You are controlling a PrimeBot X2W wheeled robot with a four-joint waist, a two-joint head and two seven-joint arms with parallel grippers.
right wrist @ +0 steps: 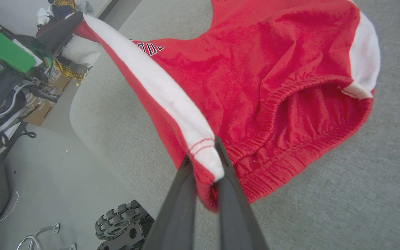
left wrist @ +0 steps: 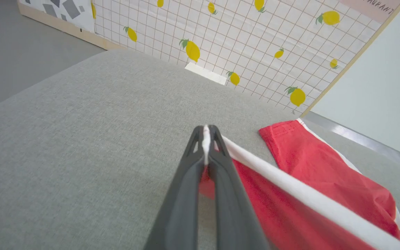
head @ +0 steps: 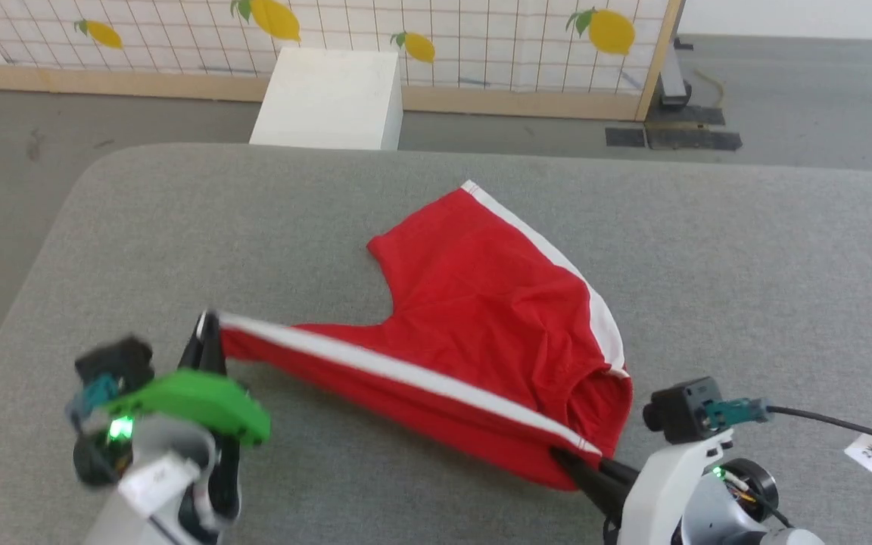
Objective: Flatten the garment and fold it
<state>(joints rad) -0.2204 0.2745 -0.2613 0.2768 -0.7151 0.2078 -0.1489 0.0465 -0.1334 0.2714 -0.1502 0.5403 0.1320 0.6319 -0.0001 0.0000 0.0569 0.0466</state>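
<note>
The garment (head: 481, 303) is a pair of bright red shorts with white side stripes, partly lying on the grey padded table (head: 179, 227). One white-striped side is stretched taut between my two grippers and lifted off the surface. My left gripper (head: 209, 327) is shut on the leg-hem end of that stripe; in the left wrist view the white trim sits pinched between its tips (left wrist: 206, 139). My right gripper (head: 568, 458) is shut on the waistband end (right wrist: 207, 163). The other leg (head: 443, 227) lies flat toward the far side. The elastic waistband (right wrist: 307, 114) gapes open.
A white box (head: 330, 98) stands on the floor beyond the table's far edge, before a lemon-patterned grid screen (head: 481, 38). The table's rounded near-left corner (right wrist: 89, 114) is close to my left arm. A wheeled base (right wrist: 123, 222) and clutter sit on the floor below.
</note>
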